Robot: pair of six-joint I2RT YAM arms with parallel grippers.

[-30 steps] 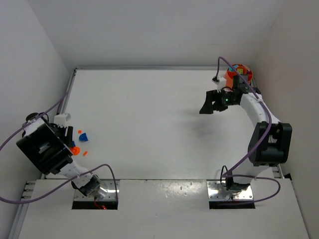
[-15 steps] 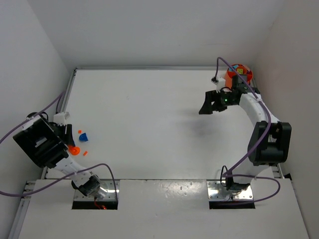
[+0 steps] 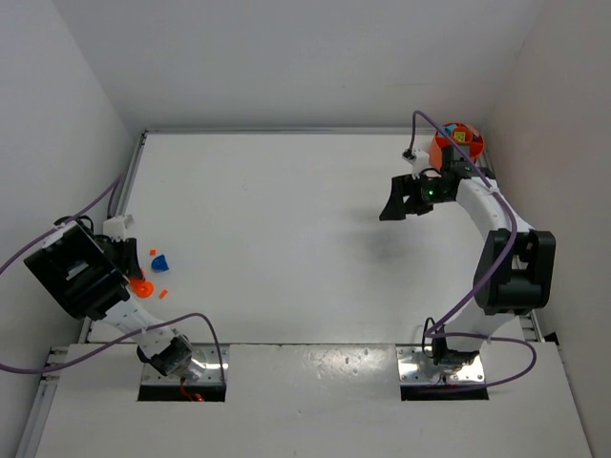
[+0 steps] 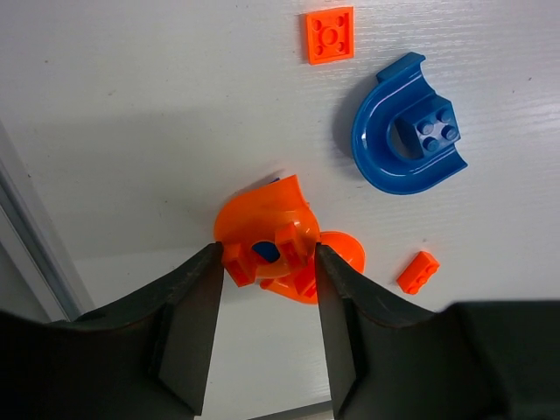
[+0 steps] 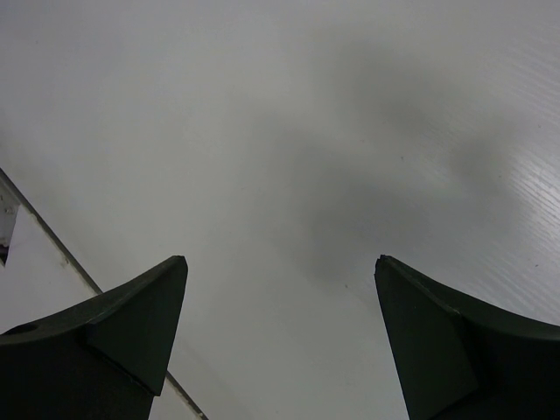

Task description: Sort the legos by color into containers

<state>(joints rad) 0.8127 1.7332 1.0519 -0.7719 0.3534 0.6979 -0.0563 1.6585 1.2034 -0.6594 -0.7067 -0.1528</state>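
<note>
An orange brick (image 4: 260, 216) is gripped by the left end effector (image 4: 267, 254) beside the unsorted blue arch (image 4: 372, 131); the right end effector (image 5: 280, 262) is spread, empty.

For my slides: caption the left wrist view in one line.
Left pincer shut on a curved orange plastic lego, beside a blue arched brick.

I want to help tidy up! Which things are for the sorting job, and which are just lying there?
For the job: orange curved brick, held in the left tool; blue curved brick; orange flat square; tiny orange bit; orange tub.
Just there: purple cables; metal plates.
</note>
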